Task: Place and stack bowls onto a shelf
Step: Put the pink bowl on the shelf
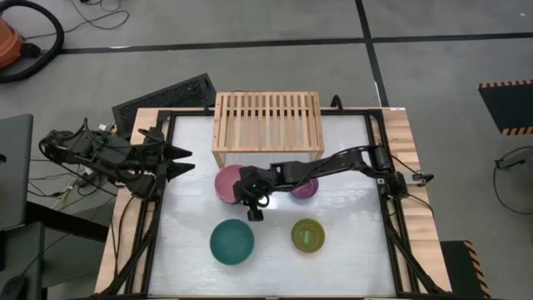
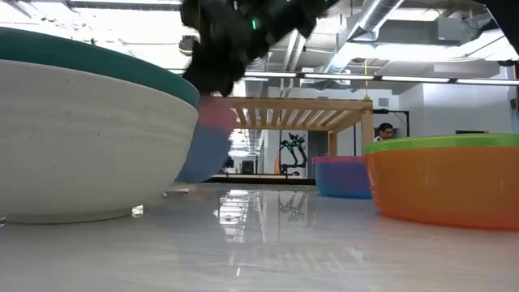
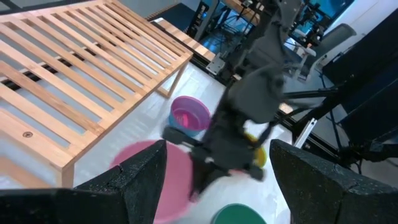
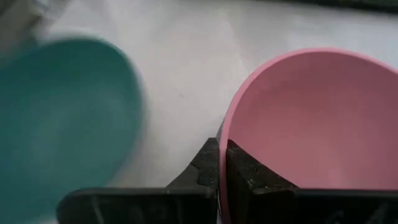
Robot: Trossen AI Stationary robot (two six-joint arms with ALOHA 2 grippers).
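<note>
The light-wood slatted shelf (image 1: 266, 125) stands at the table's far side. A pink bowl (image 1: 226, 182), blue-grey outside (image 2: 203, 154), is in front of it, with my right gripper (image 1: 245, 193) shut on its rim. A purple bowl (image 1: 306, 188) rests on its base to the right. A teal bowl (image 1: 231, 242) and an olive-green bowl (image 1: 308, 236) rest on their bases nearer the front. My left gripper (image 1: 179, 158) is open and empty at the table's left edge. My right gripper pinches the pink bowl's rim (image 4: 222, 146) on the side toward the table's near right, one finger inside the bowl (image 4: 249, 177) and one outside (image 4: 205, 168). The fingers come slanting down from the right. In the low view the bowl looks tilted; whether it is off the table I cannot tell.
A black slatted panel (image 1: 166, 96) lies off the table's far left corner. The table has a black frame rail (image 1: 383, 200) along its sides. The right arm (image 1: 333, 165) reaches across above the purple bowl. A person (image 2: 384, 131) is in the room behind.
</note>
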